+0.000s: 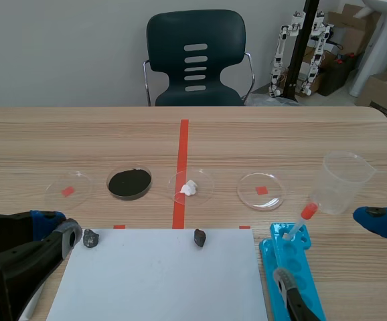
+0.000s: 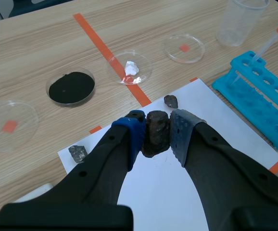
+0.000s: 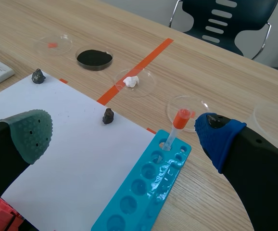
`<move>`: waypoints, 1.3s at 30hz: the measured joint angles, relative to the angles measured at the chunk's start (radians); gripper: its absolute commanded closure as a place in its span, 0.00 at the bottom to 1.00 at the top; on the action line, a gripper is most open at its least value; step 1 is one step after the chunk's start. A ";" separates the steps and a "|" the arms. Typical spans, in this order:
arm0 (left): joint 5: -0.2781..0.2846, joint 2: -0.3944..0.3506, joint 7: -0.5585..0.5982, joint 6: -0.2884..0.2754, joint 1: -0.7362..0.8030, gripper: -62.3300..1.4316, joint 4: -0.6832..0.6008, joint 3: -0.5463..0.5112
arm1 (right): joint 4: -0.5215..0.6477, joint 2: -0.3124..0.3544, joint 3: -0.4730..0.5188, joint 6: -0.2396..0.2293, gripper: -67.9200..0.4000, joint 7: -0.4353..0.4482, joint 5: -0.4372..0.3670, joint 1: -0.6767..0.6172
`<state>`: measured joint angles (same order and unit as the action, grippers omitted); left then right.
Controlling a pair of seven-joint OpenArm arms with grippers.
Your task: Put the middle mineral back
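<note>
Brown-black mineral [image 2: 154,126] is clamped in my L gripper [image 2: 157,137], blue pad on one face, grey pad on the other, held over the paper [image 1: 160,281]. It's hard, stiff & lumpy. Prob. dense for its bulk and won't crush. It looks rough enough not to slip, but an edge could chip & it may roll once let go. Best hold is as now: pads across the two broadest faces, w/ the lump's middle btwn them.

My R gripper [image 3: 124,137] is spread wide w/ nothing in it, off the paper's right side. The rack [image 3: 144,187] lies just beside that edge, w/ a pipette [image 3: 175,127] standing in it.

On the paper's far edge sit a corner stone [image 1: 91,238] at the left end & a mid-edge stone [image 1: 199,237]. I'd guess the gap btwn them is the mineral's spot.

Beyond the paper are a powder dish [image 1: 129,182], a white-chip dish [image 1: 191,187] & a bare dish [image 1: 261,190]. A beaker [image 1: 344,182] stands past the far-right corner.
</note>
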<state>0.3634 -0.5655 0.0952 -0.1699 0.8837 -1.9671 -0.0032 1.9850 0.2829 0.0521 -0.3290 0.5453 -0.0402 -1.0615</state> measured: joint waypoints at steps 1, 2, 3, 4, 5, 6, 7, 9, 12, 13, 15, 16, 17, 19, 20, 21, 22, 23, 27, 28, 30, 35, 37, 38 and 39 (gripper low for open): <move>0.000 0.000 0.000 0.000 0.000 0.84 0.000 0.000 | 0.000 0.000 0.000 0.000 0.08 0.000 0.000 0.000; 0.000 0.000 0.000 0.000 0.000 0.84 0.000 0.000 | 0.000 0.000 0.000 0.000 0.08 0.000 0.000 0.000; 0.000 0.000 0.000 0.000 0.000 0.84 0.000 0.000 | 0.000 0.000 0.000 0.000 0.08 0.000 0.000 0.000; 0.000 0.000 0.000 0.000 0.000 0.84 0.000 0.000 | 0.000 0.000 0.000 0.000 0.08 0.000 0.000 0.000; 0.000 0.000 0.000 0.000 0.000 0.84 0.000 0.000 | 0.000 0.000 0.000 0.000 0.08 0.000 0.000 0.000; 0.000 0.000 0.000 0.000 0.000 0.84 0.000 0.000 | 0.000 0.000 0.000 0.000 0.08 0.000 0.000 0.000; 0.001 0.000 0.000 0.000 -0.001 0.84 0.000 0.000 | 0.000 0.000 0.000 0.000 0.08 0.000 0.000 0.000; 0.001 0.000 -0.001 0.000 -0.013 0.84 0.000 0.012 | 0.000 0.000 0.000 0.000 0.08 0.000 0.000 0.000; 0.003 0.000 0.000 0.000 -0.051 0.84 0.000 0.051 | 0.000 0.000 0.000 0.000 0.08 0.000 0.000 0.000; 0.003 0.000 0.000 0.000 -0.065 0.84 0.003 0.066 | 0.000 0.000 0.000 0.000 0.08 0.000 0.000 0.000; 0.003 0.000 0.000 0.000 -0.094 0.84 0.023 0.101 | 0.000 0.000 0.000 0.000 0.08 0.000 0.000 0.000; 0.003 0.000 0.005 -0.003 -0.110 0.84 0.040 0.117 | 0.000 0.000 0.000 0.000 0.08 0.000 0.000 0.000; 0.003 0.000 0.007 -0.003 -0.127 0.84 0.062 0.135 | 0.000 0.000 0.000 0.000 0.08 0.000 0.000 0.000; 0.003 0.001 0.006 -0.003 -0.168 0.84 0.116 0.174 | 0.000 0.000 0.000 0.000 0.08 0.000 0.000 0.000; 0.003 0.007 0.006 -0.003 -0.191 0.84 0.148 0.193 | 0.000 0.000 0.000 0.000 0.08 0.000 0.000 0.000; 0.002 0.018 0.005 -0.001 -0.216 0.84 0.177 0.210 | 0.000 0.000 0.000 0.000 0.08 0.000 0.000 0.000; -0.003 0.029 0.003 0.001 -0.241 0.84 0.205 0.229 | 0.000 0.000 0.000 0.000 0.08 0.000 0.000 0.000; -0.013 0.039 0.002 0.000 -0.266 0.84 0.229 0.247 | 0.000 0.000 0.000 0.000 0.08 0.000 0.000 0.000; -0.026 0.076 -0.001 0.000 -0.361 0.84 0.303 0.312 | 0.000 0.000 0.000 0.000 0.08 0.000 0.000 0.000; -0.026 0.086 -0.001 0.000 -0.385 0.84 0.320 0.325 | 0.000 0.000 0.000 0.000 0.08 0.000 0.000 0.000; -0.026 0.112 -0.017 -0.002 -0.435 0.84 0.359 0.348 | 0.000 0.000 0.000 0.000 0.08 0.000 0.000 0.000; -0.026 0.163 -0.120 -0.003 -0.551 0.84 0.449 0.405 | 0.000 0.000 0.000 0.000 0.08 0.000 0.000 0.000; -0.026 0.179 -0.162 -0.002 -0.593 0.84 0.482 0.425 | 0.000 0.000 0.000 0.000 0.08 0.000 0.000 0.000; -0.026 0.185 -0.180 -0.002 -0.613 0.84 0.497 0.434 | 0.000 0.000 0.000 0.000 0.08 0.000 0.000 0.000; -0.026 0.191 -0.198 -0.003 -0.631 0.84 0.510 0.442 | 0.000 0.000 0.000 0.000 0.08 0.000 0.000 0.000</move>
<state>0.3374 -0.3744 -0.1024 -0.1730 0.2523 -1.4574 0.4389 1.9850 0.2832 0.0521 -0.3290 0.5453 -0.0402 -1.0615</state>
